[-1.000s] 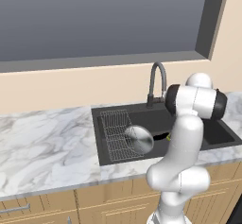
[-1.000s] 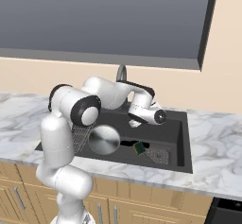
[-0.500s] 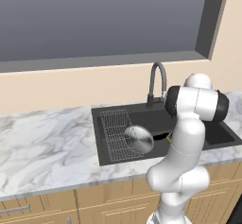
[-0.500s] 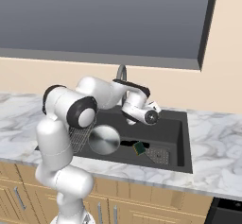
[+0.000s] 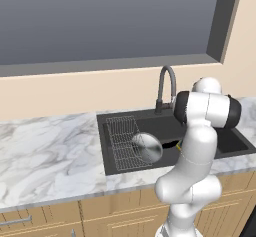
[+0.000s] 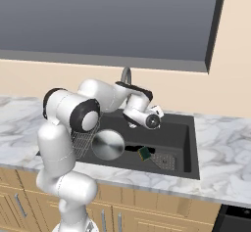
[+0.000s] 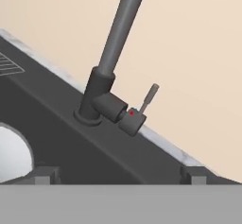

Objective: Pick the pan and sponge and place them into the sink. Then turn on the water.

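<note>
The round silver pan (image 6: 108, 145) lies in the dark sink (image 6: 181, 128) beside the wire rack (image 5: 122, 138); its pale edge (image 7: 12, 152) shows at the hand view's lower left. The yellow and green sponge (image 6: 144, 153) rests on the basin floor to the pan's right. My gripper (image 6: 132, 124) hovers over the basin's rear, facing the faucet base (image 7: 97, 100) and its small upright lever (image 7: 151, 95). Its fingertips (image 7: 45, 173) stand wide apart, open, with nothing between them (image 7: 119, 176). No water falls from the arched faucet (image 5: 167, 88).
Marble counter (image 5: 45, 151) runs left of the sink and continues on the right (image 6: 223, 152). A beige wall and a large window sill (image 5: 110, 66) rise just behind the faucet. My arm (image 5: 200, 131) hides the right part of the basin in the left base view.
The hand has drifted a little back and left over the basin, toward the faucet. Pan and sponge have not moved, and the jaws stay wide.
</note>
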Tool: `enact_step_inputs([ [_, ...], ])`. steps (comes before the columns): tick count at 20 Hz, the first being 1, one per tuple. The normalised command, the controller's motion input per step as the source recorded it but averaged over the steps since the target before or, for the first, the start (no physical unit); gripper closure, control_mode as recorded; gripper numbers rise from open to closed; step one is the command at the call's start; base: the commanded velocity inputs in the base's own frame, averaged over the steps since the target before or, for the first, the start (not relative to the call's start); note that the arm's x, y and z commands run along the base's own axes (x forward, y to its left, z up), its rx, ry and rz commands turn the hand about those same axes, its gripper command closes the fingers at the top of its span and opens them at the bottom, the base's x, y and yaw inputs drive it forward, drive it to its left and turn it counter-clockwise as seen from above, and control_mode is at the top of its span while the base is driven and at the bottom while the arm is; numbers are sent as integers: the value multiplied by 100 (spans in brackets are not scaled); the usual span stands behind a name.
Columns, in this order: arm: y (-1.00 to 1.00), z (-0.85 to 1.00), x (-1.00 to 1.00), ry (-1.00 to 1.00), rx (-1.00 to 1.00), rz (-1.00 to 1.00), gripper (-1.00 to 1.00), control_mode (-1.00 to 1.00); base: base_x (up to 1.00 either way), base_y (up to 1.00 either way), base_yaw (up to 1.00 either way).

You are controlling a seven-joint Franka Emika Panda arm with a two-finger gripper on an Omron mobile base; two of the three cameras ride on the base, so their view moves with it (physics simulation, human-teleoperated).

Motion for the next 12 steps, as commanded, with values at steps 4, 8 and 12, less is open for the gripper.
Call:
enact_step_inputs([
  [4, 0, 12, 14, 0, 27, 7, -100, -100, 0, 0, 0],
  [8, 0, 6, 24, 0, 29, 11, -100, -100, 0, 0, 0],
  [12, 0, 2, 31, 0, 23, 10, -100, -100, 0, 0, 0],
])
